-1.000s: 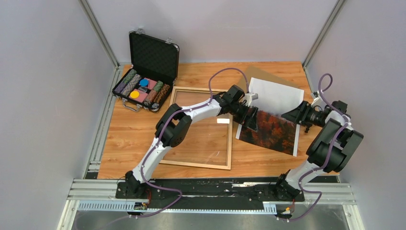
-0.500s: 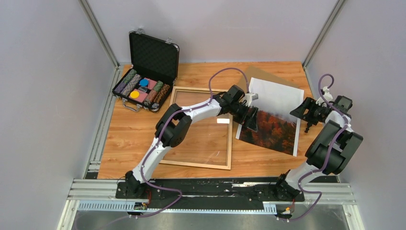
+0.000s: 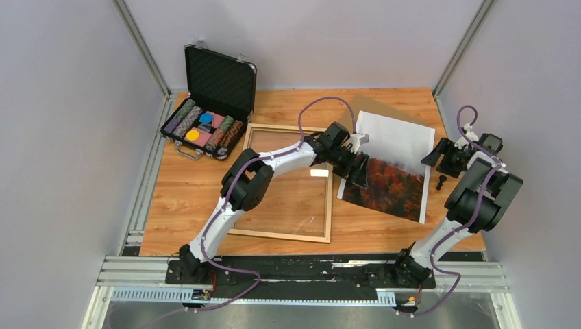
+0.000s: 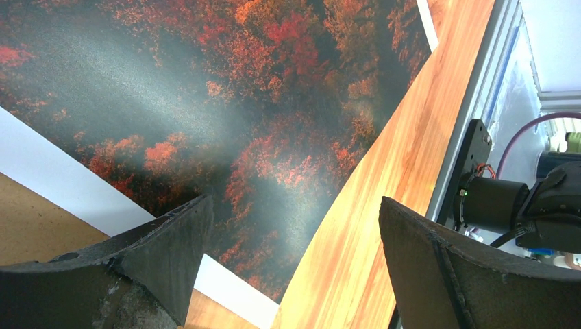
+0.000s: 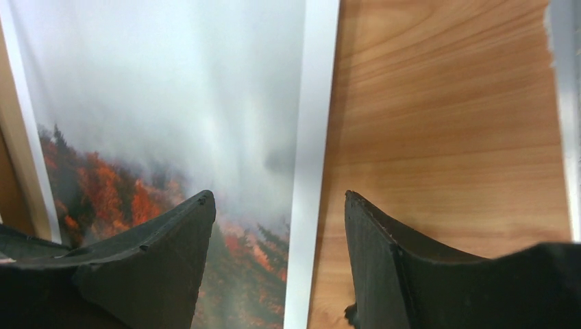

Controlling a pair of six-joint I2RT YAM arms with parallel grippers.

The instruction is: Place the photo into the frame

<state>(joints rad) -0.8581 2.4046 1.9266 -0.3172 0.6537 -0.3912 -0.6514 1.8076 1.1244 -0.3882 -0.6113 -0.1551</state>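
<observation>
My left fingers (image 4: 157, 260) are hanging wide apart, gripping nothing, just over the dark trees at the left edge of the photo (image 3: 397, 179), probably placed to pinch that edge. My right fingers (image 5: 137, 267) are spread and empty too, straddling its white right border from above. The photo is lying face up on the tabletop (image 3: 192, 199), just right of the frame (image 3: 281, 236), not in it. Its long axis is running far-to-near, sky far, trees near, roughly parallel to the frame's.
</observation>
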